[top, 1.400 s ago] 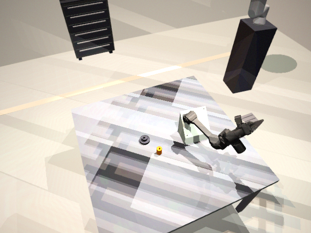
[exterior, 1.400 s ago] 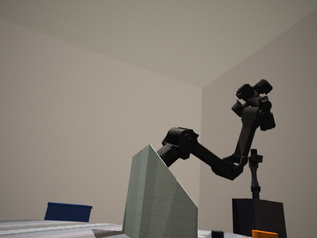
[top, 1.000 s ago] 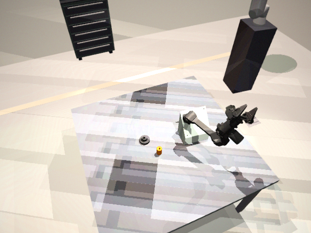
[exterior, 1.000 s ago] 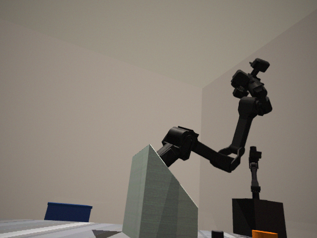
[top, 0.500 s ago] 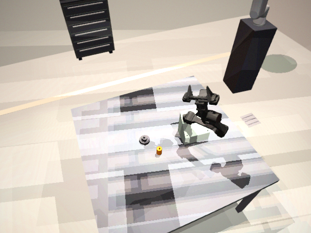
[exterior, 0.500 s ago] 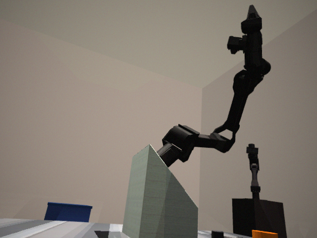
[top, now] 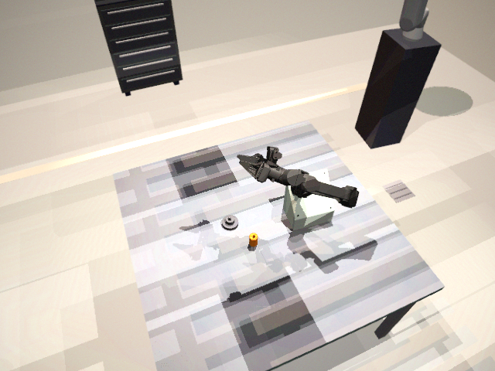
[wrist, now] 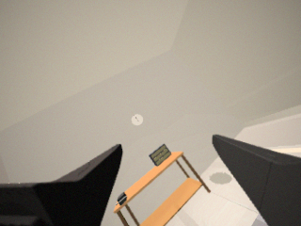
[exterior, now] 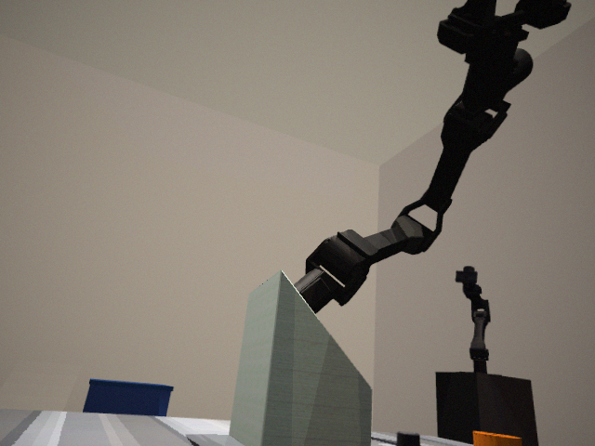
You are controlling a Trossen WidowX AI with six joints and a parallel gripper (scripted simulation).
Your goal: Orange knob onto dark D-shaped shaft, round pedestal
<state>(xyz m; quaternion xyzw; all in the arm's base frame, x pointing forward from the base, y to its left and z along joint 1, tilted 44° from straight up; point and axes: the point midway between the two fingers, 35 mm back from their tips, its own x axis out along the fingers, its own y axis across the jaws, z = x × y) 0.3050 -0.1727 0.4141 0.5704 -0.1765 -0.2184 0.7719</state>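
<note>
The orange knob (top: 253,240) (exterior: 497,439) stands upright on the table, its hole facing up. The round grey pedestal (top: 225,224) is a short way off, up and to the left of the knob in the top view. Its short dark shaft (top: 229,218) is bare; the shaft's flat side cannot be made out. A dark shaft top (exterior: 407,439) shows at the bottom edge of the exterior view. My gripper (top: 239,158) (wrist: 166,143) is open and empty, raised high above the table and away from both. The wrist view shows neither knob nor pedestal.
The pale green angled arm mount (top: 295,213) (exterior: 307,384) stands on the table (top: 360,303), to the right of the pedestal and knob in the top view. Off the table are a drawer cabinet (top: 139,43), a dark plinth (top: 394,87) with another arm, and an orange shelf (wrist: 174,202).
</note>
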